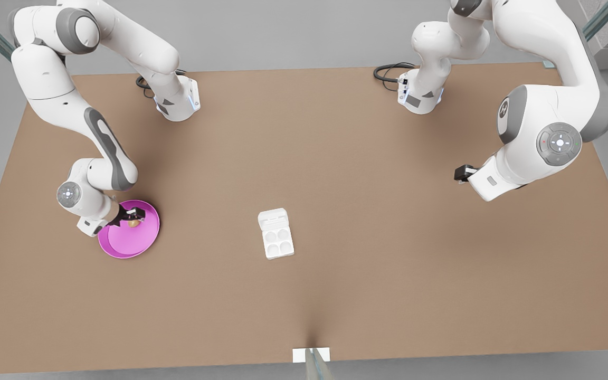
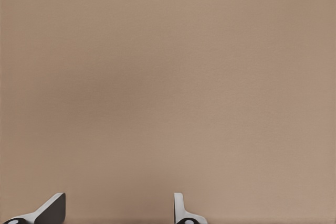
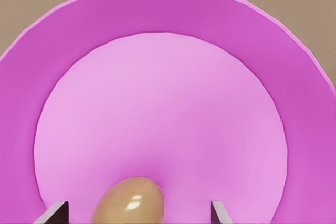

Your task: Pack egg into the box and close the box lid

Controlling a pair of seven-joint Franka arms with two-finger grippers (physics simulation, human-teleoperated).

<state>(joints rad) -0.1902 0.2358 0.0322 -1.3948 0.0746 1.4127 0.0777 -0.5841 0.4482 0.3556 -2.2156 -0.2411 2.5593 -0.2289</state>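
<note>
Nearest the front camera: one white marker tab (image 1: 311, 354) at the table (image 1: 388, 295) edge.

Item, one box (image 1: 278, 241), mid-table, four round cups showing bare; its box lid (image 1: 273, 218) is folded back flat on the far end.

Item, one egg (image 3: 129, 201), tan-brown, resting on one pink plate (image 3: 294, 77) at the front view's left, well apart from the box.

Item, two arms. Our right gripper (image 1: 134, 215) is down over the plate, fingers (image 3: 219, 214) spread wide on either side of the egg and not touching it, so nothing is grasped. Our left gripper (image 1: 461, 173) waits at the front view's right above bare table, its fingers (image 2: 181, 211) parted and empty.

Step in hand, as we judge it: taking the egg. The egg sits nearer one finger than the other, so we would centre the gripper first, then close gently across the short axis, low enough that the round shell cannot squirt out. Lift straight before crossing to a cup.
</note>
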